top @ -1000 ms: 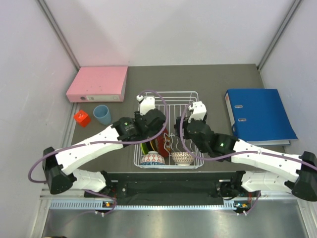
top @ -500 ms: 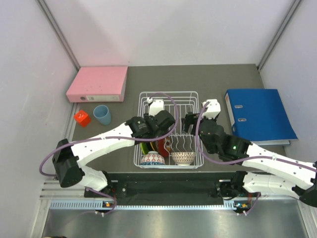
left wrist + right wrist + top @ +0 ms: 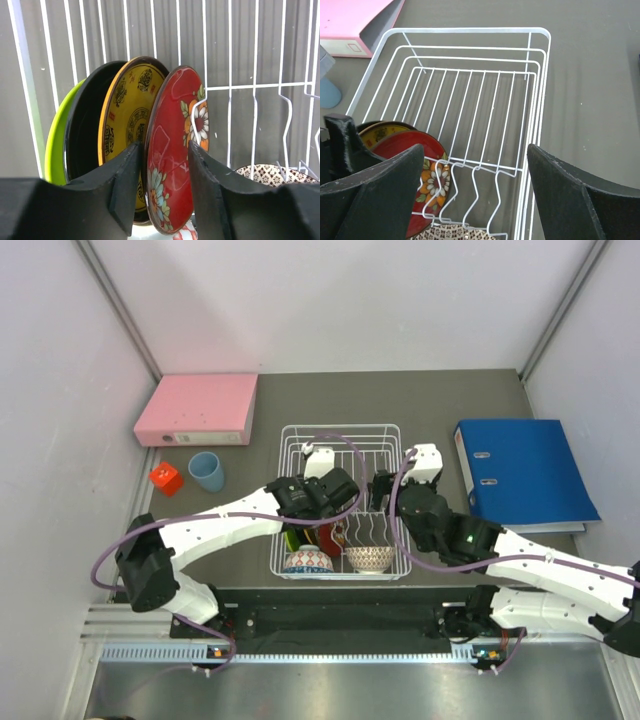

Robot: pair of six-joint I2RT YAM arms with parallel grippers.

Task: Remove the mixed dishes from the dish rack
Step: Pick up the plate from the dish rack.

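The dark red floral plate [image 3: 172, 150] stood on edge in the wire dish rack [image 3: 470, 30]; stiff, glazed, likely slippery and breakable, best pinched across its rim; left fingers [image 3: 125, 185] straddled it, whether clamped I could not tell; right fingers [image 3: 375, 185] gaped, empty.

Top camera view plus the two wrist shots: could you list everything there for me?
dish rack: one, white wire, table centre
plates: four clear, red floral, yellow patterned, black, lime green, on edge in rack's near left
bowls: two, blue patterned, beige patterned, rack's near end
cup: one, pale blue, left of rack
cube: one, red, beside cup
binders: two, pink far left, blue right
table: dark grey
left gripper: black, straddling red plate, contact unclear
right gripper: black, open above rack's bare wires
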